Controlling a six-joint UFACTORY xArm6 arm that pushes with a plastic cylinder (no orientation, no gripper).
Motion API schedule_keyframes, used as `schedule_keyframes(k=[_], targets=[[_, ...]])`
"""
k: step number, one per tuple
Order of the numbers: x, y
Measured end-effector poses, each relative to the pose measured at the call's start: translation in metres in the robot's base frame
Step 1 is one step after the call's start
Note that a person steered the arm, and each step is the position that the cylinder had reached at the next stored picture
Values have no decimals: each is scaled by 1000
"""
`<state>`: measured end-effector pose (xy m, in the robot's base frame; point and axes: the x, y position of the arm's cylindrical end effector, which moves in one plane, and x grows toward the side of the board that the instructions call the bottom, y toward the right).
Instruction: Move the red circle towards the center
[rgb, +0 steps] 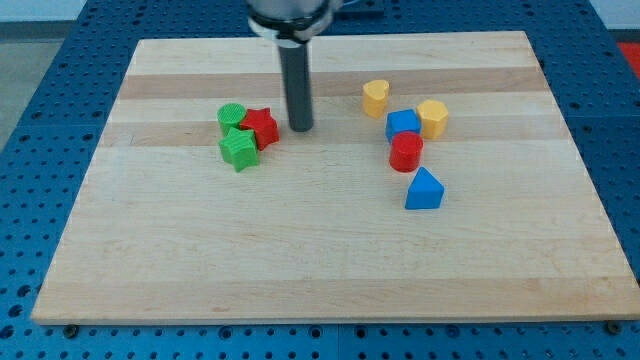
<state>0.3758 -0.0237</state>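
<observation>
The robot's dark rod has no claws and holds nothing. My tip (300, 128) rests on the wooden board (320, 270), just beside the red star block (262, 127). The red round block (406, 152) sits well apart on the view's right, squeezed between blue blocks (403, 124), maybe bunched by pushing. The rod's top is cut off.

Single high frontal view, probably mid-range

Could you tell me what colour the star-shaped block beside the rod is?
Red star, in the camera view.
</observation>
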Motion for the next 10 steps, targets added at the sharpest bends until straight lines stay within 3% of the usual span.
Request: schedule_keyframes(k=[1,3,4,6,10], targets=[[27,35],[90,50],[103,96],[77,134],[47,124]])
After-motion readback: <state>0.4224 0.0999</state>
